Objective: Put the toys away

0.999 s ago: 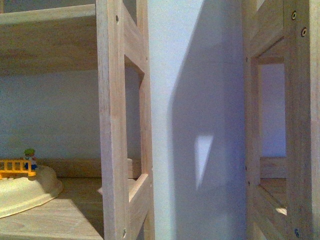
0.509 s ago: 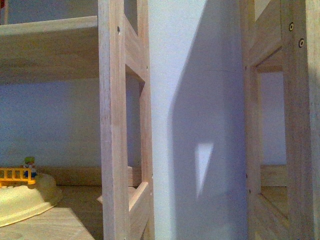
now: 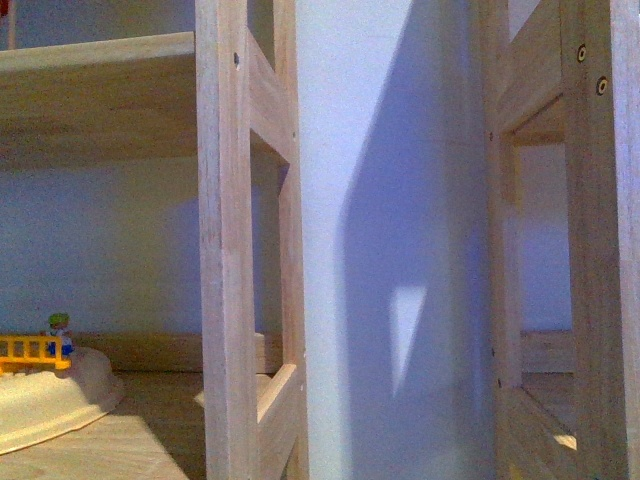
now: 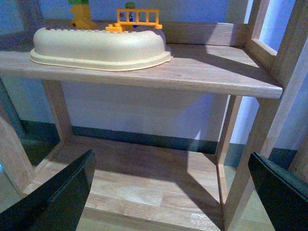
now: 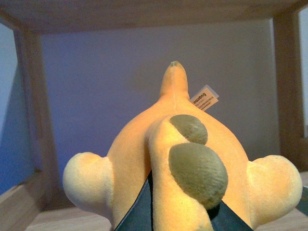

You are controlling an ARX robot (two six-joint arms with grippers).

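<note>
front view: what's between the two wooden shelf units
Only bare pale wall, carrying a broad shadow and a small sunlit patch. The left light-wood shelf unit and the right one frame it; this shows in the front view alone.

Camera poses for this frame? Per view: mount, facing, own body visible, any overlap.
Front: on the body, facing the wooden shelf post and wall; no arm shows.
Left wrist: on the left arm, looking at the lower shelves; left gripper jaws wide apart, empty.
Right wrist: on the right arm, looking into a shelf bay; right gripper jaws clamp the plush toy.
Shared: front and left wrist both show the cream base with yellow fence.
</note>
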